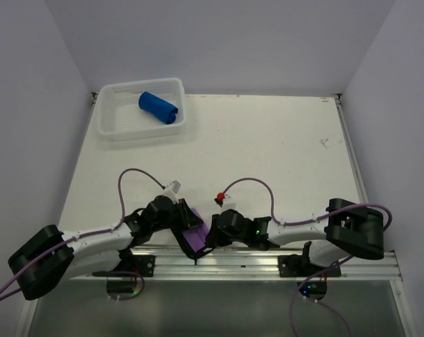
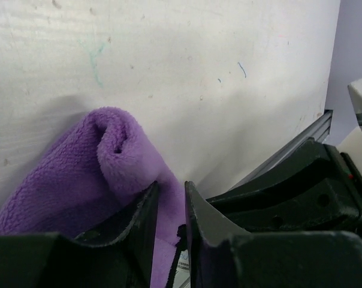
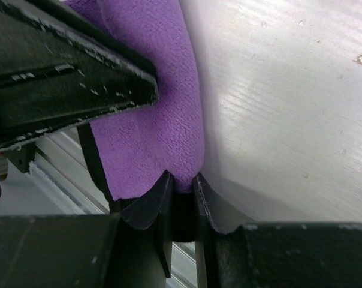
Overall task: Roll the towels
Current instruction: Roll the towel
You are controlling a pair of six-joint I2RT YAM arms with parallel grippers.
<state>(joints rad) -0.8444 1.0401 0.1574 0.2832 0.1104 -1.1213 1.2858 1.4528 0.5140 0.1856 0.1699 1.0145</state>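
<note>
The left gripper (image 2: pixel 171 195) is above the purple towel (image 2: pixel 67 174) with slightly open, still opening jaws, just beside a rolled-over fold. The right gripper (image 3: pixel 181 183) is clamped narrowly on the same towel's edge. Both crowd the near edge of the table (image 1: pixel 268 154), with the towel's dark-edged corner reaching over the aluminium rail (image 1: pixel 233 256). The blue towel (image 1: pixel 159 107) lies rolled in the white basket (image 1: pixel 145 133) at the far left corner. A broad stretch of white tabletop separates them.
</note>
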